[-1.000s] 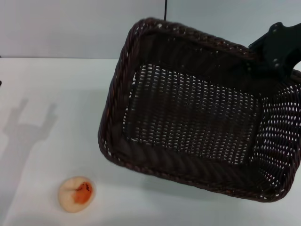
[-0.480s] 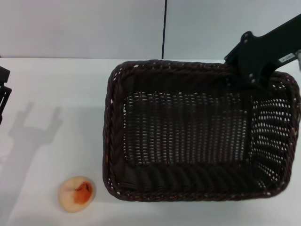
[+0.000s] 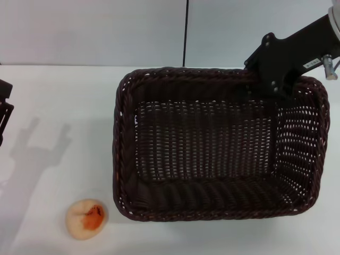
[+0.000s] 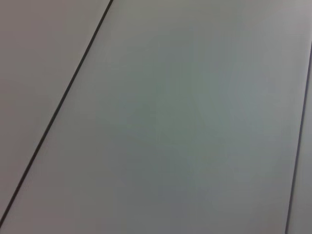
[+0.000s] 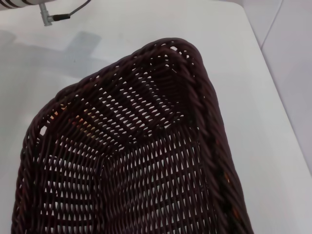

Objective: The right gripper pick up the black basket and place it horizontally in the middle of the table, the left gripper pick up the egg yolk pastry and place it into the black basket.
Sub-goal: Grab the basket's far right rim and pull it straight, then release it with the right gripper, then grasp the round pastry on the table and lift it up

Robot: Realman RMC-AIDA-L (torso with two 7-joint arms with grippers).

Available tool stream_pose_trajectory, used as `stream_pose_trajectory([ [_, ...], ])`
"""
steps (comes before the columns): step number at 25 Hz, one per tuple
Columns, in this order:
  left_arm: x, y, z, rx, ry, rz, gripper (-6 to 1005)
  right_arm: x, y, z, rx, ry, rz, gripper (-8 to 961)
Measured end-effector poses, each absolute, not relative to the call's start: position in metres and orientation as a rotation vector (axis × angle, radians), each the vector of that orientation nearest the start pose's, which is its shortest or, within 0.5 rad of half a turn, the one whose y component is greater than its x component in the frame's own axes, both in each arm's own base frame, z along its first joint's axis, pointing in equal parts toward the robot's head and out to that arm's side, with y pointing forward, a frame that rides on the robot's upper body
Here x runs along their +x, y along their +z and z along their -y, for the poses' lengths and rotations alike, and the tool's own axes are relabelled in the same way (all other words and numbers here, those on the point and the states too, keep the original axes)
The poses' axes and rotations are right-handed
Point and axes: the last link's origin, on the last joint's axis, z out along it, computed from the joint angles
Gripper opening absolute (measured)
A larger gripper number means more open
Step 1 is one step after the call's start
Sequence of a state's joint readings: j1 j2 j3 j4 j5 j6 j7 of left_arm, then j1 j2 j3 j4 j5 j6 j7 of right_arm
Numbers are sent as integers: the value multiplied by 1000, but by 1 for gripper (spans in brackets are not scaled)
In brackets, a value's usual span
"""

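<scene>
Basket: one black basket point(image 3: 215, 146), held tilted with its far side raised off my table point(image 3: 58, 101), long side running left to right, opening upward.
My right gripper point(image 3: 271, 79): at the basket's far right rim; it pinches the rim.
My left gripper point(image 3: 4, 109): only a sliver at the far left edge, well apart from everything; finger spread unreadable.
Pastry: one egg yolk pastry point(image 3: 87, 218), near left on the table, beside the basket's near left corner, not touching.
Head view: pastry, both arms.
Right wrist view: basket corner point(image 5: 161, 141) and inner weave close up.
Left wrist view: blank wall panels only.
</scene>
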State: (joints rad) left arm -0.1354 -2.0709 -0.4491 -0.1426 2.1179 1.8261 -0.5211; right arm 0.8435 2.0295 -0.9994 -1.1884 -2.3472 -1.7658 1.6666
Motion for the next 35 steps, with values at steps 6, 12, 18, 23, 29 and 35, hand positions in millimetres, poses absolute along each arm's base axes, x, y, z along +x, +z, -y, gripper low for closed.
stream_pose_trajectory([
  [6,-326,8,-191,-1508,-1285,555,811,120,38,-384,-3048,-150,211,153],
  [12,-325,6,-190,-1521,-1288,560,811,123,28,-388,-3071,-204,257,239],
  [18,-325,3,-183,-1522,-1294,582,811,123,24,-393,-3050,-208,307,260],
  [23,-327,1,-176,-1527,-1285,599,811,111,22,-398,-3014,-176,398,259],
  [29,-327,0,-176,-1535,-1286,602,811,89,20,-408,-2923,-54,527,360],
  [35,-328,-4,-177,-1580,-1260,610,811,78,31,-411,-2803,267,530,393],
])
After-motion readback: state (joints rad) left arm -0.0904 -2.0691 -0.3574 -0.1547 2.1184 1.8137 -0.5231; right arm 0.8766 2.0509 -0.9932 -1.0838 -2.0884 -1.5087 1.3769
